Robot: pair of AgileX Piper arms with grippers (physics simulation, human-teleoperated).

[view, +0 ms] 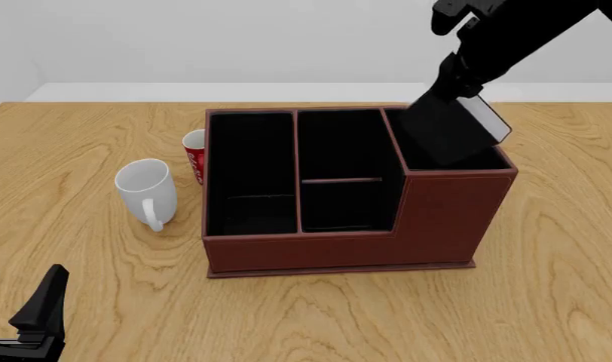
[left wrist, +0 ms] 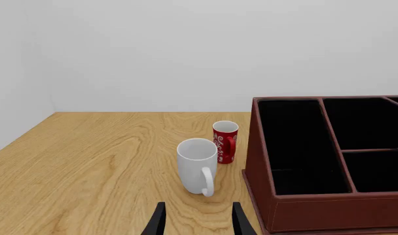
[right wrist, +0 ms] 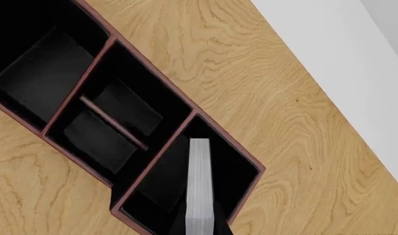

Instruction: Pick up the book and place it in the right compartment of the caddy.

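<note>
1. While the book [view: 449,130] is held tilted by the right gripper [view: 465,89], its lower end is seen dipping into the right compartment [view: 492,160] of the caddy [view: 387,249]; the fingers are closed on its upper part.
2. White page edges are shown in the right wrist view [right wrist: 199,186], set over the black-lined bin.
3. The left gripper [left wrist: 198,221] is kept low above the table [view: 85,302], fingers parted, nothing held.
4. A white mug [view: 148,190] and a red cup [view: 194,154] are placed left of the caddy.

The red cup [left wrist: 225,141] has a curly white swirl pattern on its side.
</note>
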